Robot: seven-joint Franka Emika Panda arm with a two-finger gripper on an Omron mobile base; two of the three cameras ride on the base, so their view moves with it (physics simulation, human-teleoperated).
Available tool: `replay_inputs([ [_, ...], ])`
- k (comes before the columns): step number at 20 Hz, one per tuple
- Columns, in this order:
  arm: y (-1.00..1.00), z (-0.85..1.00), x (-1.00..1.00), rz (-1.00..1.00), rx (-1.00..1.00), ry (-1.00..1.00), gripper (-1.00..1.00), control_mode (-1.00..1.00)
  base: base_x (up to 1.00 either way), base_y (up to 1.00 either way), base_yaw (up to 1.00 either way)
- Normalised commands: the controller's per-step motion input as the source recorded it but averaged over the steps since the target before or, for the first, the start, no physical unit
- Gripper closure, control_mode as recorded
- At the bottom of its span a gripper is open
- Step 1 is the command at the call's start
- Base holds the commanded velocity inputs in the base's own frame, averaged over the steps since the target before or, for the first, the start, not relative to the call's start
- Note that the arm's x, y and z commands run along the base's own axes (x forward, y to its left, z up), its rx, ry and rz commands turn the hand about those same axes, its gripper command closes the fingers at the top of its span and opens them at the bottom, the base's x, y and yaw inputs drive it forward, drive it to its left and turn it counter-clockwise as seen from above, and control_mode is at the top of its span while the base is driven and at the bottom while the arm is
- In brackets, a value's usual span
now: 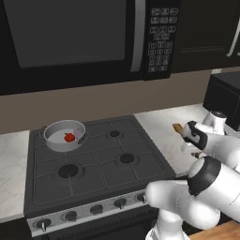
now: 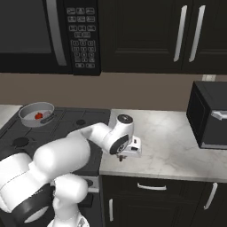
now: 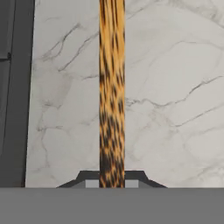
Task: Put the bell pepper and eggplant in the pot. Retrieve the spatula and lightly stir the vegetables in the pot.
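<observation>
The gripper [image 3: 112,181] is clenched on the spatula [image 3: 112,87] above the marble counter [image 3: 175,87], right of the stove [image 1: 93,159]. The bell pepper [image 1: 70,137] sits in the pot [image 1: 52,130] on the rear-left burner.

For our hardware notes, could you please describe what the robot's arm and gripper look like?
The arm is glossy white with rounded, bulbous links and dark grey-black bands at its joints. The gripper has a white boxy body and two small dark finger tips. No cables are visible.
</observation>
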Motion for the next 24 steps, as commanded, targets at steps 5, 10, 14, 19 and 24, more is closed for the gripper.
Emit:
replay_inputs([
  [5, 0.01, 1.0, -0.31, 0.08, -0.01, 0.0, 1.0, -1.0, 0.0, 0.0, 0.0],
  [10, 0.04, 0.71, -0.22, 0.18, -0.03, 0.0, 1.0, -1.0, 0.0, 0.0, 0.0],
  [14, 0.12, 0.54, -0.2, 0.18, -0.07, 0.0, 1.0, -1.0, 0.0, 0.0, 0.0],
  [19, 0.22, 0.37, -0.27, 0.19, -0.07, 0.0, 1.0, -1.0, 0.0, 0.0, 0.0],
  [24, 0.4, 0.0, -0.37, 0.05, 0.0, -0.08, 1.0, -1.0, 0.0, 0.0, 0.0],
])
